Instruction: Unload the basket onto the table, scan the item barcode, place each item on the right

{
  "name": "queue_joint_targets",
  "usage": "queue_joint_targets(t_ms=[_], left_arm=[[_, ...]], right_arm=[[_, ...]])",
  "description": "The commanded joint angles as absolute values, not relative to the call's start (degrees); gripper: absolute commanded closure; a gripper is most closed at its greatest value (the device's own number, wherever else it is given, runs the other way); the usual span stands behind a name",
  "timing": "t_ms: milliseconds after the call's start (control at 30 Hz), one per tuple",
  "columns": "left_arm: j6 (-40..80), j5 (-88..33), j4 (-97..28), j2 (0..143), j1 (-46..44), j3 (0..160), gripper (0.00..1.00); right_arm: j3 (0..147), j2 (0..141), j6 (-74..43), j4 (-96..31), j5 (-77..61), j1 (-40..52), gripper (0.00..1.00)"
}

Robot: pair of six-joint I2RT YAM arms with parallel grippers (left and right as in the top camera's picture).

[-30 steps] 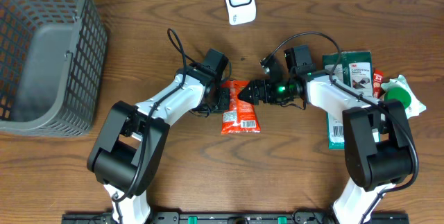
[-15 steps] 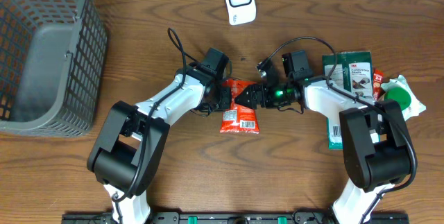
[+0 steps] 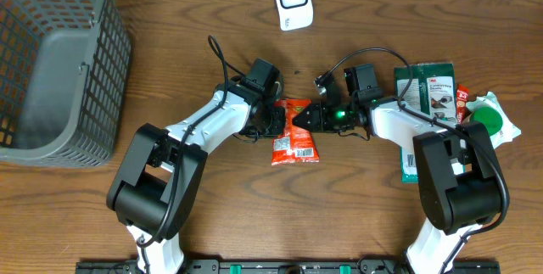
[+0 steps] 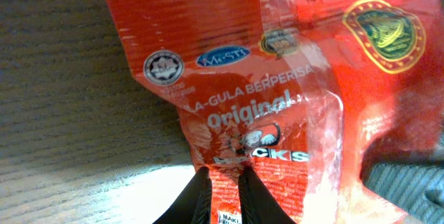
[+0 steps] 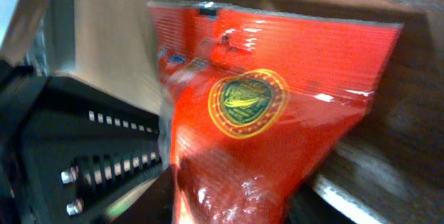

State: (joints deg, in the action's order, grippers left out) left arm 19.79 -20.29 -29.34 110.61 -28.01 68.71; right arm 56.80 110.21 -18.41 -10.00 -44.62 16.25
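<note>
Centre of frame: left gripper [image 3: 275,121] pinches the red snack packet [image 3: 295,145] at its upper left edge. Right gripper [image 3: 303,118] sits on the packet's upper part; its view is blurred, so its grip cannot be told.

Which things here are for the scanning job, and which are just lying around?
For the job: red snack packet, white scanner, left end effector pinching the packet, right end effector at the packet's top.

Just lying about: grey mesh basket, green 3M pack, white item with a green disc.
</note>
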Motion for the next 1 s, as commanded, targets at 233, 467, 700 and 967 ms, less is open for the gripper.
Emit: queue_joint_targets(t_ms=[233, 467, 700, 967], left_arm=[[15.27, -13.72, -32.14, 105.47, -27.44, 70.0, 0.76], [18.15, -14.55, -35.27, 96.25, -27.35, 69.97, 0.69], [18.06, -21.65, -36.21, 97.84, -28.16, 67.57, 0.7], [18.06, -21.65, -36.16, 101.21, -32.38, 66.28, 0.7]], right_arm=[[56.4, 110.93, -19.14, -10.09, -46.59, 16.91, 0.92], [56.4, 110.93, -29.85, -11.2, -44.25, 14.52, 0.94], [56.4, 110.93, -38.76, -19.57, -37.12, 13.78, 0.9], [56.4, 110.3, -33.56, -27.29, -35.59, 13.93, 0.58]])
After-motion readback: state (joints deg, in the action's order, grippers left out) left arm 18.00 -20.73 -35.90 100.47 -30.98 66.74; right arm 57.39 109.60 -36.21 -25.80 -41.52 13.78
